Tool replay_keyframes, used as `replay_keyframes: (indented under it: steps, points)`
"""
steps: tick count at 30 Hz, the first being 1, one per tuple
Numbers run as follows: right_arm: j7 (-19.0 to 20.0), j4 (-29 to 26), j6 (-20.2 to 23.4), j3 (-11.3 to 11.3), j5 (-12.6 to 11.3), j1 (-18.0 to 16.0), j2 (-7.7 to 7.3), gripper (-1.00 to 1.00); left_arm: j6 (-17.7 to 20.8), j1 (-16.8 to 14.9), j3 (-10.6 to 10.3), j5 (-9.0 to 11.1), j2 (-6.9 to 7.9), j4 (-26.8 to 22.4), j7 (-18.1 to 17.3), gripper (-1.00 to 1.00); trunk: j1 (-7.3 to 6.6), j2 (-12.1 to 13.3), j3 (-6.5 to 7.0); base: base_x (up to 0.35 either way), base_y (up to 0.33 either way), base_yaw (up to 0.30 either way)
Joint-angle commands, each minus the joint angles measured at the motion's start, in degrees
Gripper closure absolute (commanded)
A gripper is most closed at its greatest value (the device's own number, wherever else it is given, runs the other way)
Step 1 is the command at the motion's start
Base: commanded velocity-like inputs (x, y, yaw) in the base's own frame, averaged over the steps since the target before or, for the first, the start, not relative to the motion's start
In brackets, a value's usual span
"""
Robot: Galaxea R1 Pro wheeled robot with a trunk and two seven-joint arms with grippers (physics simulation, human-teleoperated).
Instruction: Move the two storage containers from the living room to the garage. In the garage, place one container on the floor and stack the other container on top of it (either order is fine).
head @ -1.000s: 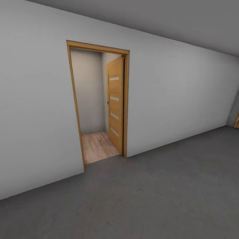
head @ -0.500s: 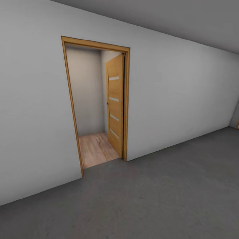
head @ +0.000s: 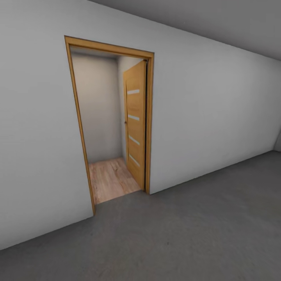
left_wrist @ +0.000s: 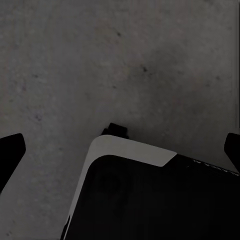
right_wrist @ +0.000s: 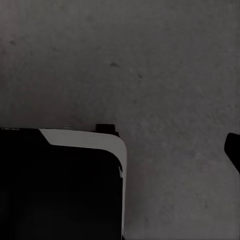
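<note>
Head view: open doorway (head: 111, 128) ahead | we judge: centre on it, clear the frame | left fingers (left_wrist: 11, 152) spread, empty | right fingers: cannot tell

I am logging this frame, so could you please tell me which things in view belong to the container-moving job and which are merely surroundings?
Belongs to the job:
- the floor, dark grey concrete, where the stack goes
- left gripper, fingers spread, nothing between them
- right gripper, one fingertip at the picture's edge

Merely surroundings:
- doorway with wooden frame
- open wooden door
- wood-plank flooring beyond it
- pale grey wall
</note>
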Motion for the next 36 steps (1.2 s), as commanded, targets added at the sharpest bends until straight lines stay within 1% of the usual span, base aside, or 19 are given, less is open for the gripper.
replay_keyframes:
  steps: [1, 15, 28, 36]
  points:
    - [-0.03, 0.17, -0.32, 0.47, -0.48, -0.08, 0.07, -1.0, -0.17, -0.04, -0.43, 0.41, -0.01, 0.03, 0.19, -1.0, 0.04, -0.05, -0.09, 0.321, 0.0, 0.0]
    - [-0.01, 0.17, -0.26, 0.43, -0.41, -0.07, 0.34, -1.0, -0.17, -0.04, -0.35, 0.41, 0.02, 0.0, 0.19, -1.0, 0.04, -0.05, -0.09, 0.321, 0.0, 0.0]
    - [0.06, 0.17, -0.33, 0.42, -0.4, -0.08, 0.24, -1.0, -0.17, -0.04, -0.34, 0.41, 0.02, -0.03, 0.19, -1.0, 0.04, -0.05, -0.09, 0.321, 0.0, 0.003]
    - [0.03, 0.17, -0.34, 0.35, -0.5, -0.09, 0.11, -1.0, -0.17, -0.04, -0.35, 0.36, 0.02, -0.02, 0.19, -1.0, 0.04, -0.05, -0.09, 0.321, 0.0, 0.17]
